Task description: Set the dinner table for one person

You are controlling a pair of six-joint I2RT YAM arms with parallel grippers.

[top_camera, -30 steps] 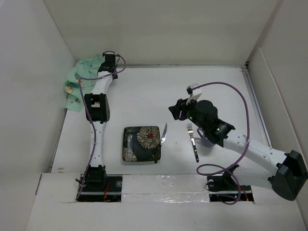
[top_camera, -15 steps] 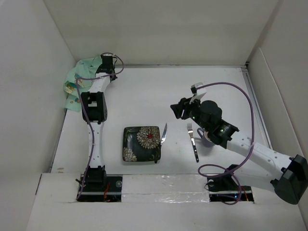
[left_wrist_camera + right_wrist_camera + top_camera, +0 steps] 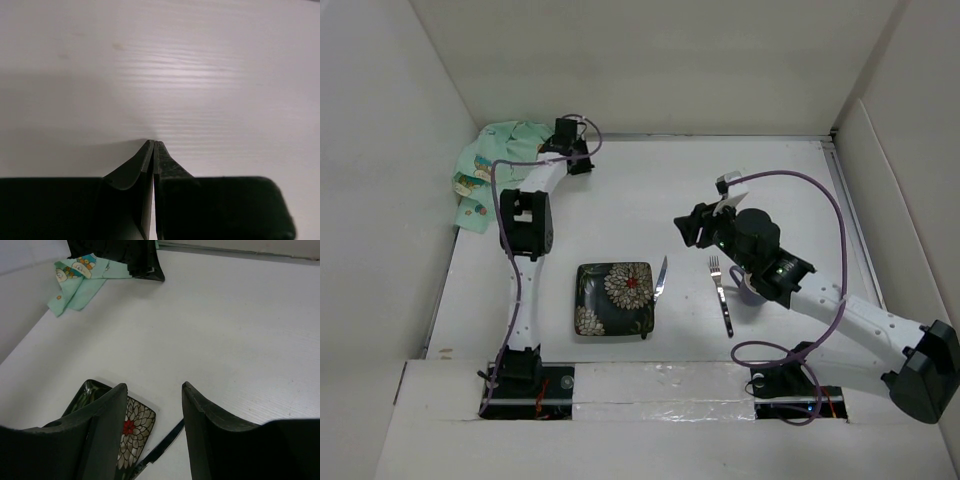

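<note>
The white dinner table (image 3: 650, 190) holds a dark square floral plate (image 3: 614, 298) near the front. A knife (image 3: 661, 280) lies along the plate's right edge and a fork (image 3: 720, 293) further right. My left gripper (image 3: 582, 162) is at the far left, just right of the mint-green cloth (image 3: 490, 165). In the left wrist view its jaws (image 3: 153, 143) are shut with nothing between them, over bare table. My right gripper (image 3: 690, 228) hovers open behind the knife. The right wrist view looks past that gripper (image 3: 154, 387) down at the plate (image 3: 135, 427) and the knife (image 3: 160, 450).
The crumpled cloth (image 3: 75, 280) lies in the far left corner against the white side wall. A lavender object (image 3: 748, 290) shows partly under the right arm beside the fork. White walls close in the table on three sides.
My left gripper has shut with nothing in it and swung right, off the cloth onto bare table. The right arm shifted slightly right early on, then stayed still.
</note>
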